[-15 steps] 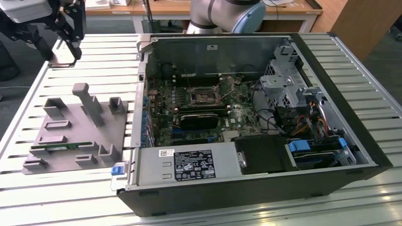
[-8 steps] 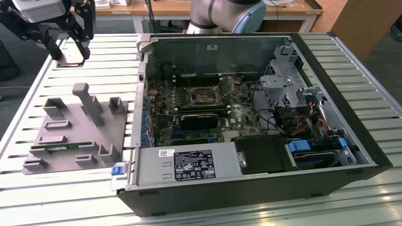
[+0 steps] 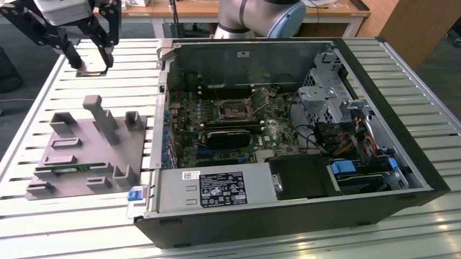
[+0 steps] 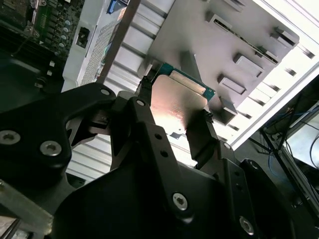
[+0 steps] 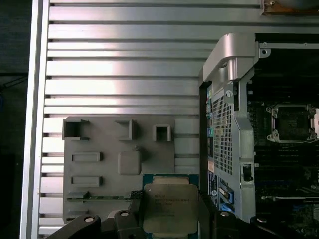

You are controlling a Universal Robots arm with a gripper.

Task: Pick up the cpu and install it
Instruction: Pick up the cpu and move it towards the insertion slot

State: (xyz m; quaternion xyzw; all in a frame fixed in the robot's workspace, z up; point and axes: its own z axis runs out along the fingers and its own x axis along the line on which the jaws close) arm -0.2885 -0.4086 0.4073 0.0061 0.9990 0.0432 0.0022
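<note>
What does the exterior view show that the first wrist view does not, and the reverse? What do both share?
Exterior view: the power supply, the cables, and the arm behind the case.
First wrist view: the silver top and green edge of the cpu, clamped in the gripper.
Both: the grey fixture with the memory stick, the socket on the board, and the slatted table.
</note>
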